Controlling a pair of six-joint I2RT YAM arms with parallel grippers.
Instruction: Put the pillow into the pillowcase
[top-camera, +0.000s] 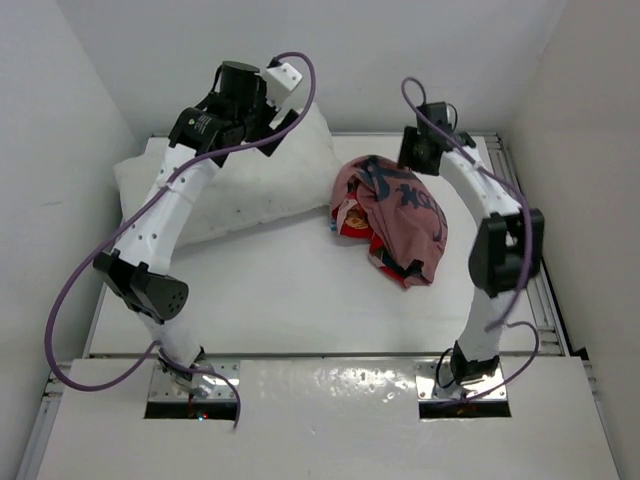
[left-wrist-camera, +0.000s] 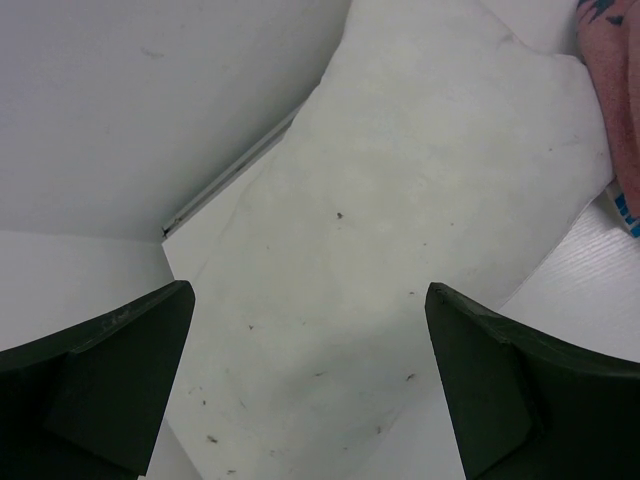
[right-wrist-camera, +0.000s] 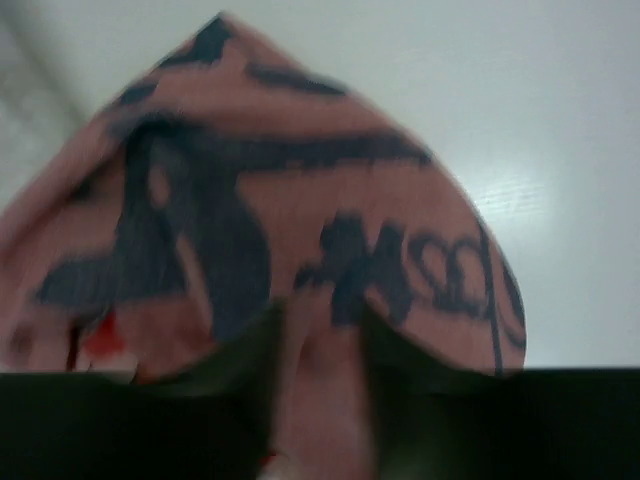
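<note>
The white pillow (top-camera: 250, 190) lies at the back left of the table, pressed against the back wall. In the left wrist view the pillow (left-wrist-camera: 400, 200) fills the middle and shows small dark specks. My left gripper (top-camera: 275, 125) hovers over the pillow's far right corner; in its own view the gripper (left-wrist-camera: 310, 350) is open wide and empty. The pillowcase (top-camera: 395, 215) is a crumpled pink heap with dark blue marks and some red, just right of the pillow. My right gripper (top-camera: 415, 155) is at the heap's far edge. In its own view the gripper (right-wrist-camera: 320, 400) is closing on a fold of the pillowcase (right-wrist-camera: 300, 200).
White enclosure walls stand close on the left, back and right. A metal rail (top-camera: 545, 290) runs along the table's right edge. The white table (top-camera: 300, 290) spreads out in front of the pillow and pillowcase. An edge of the pillowcase (left-wrist-camera: 615, 90) shows at the right of the left wrist view.
</note>
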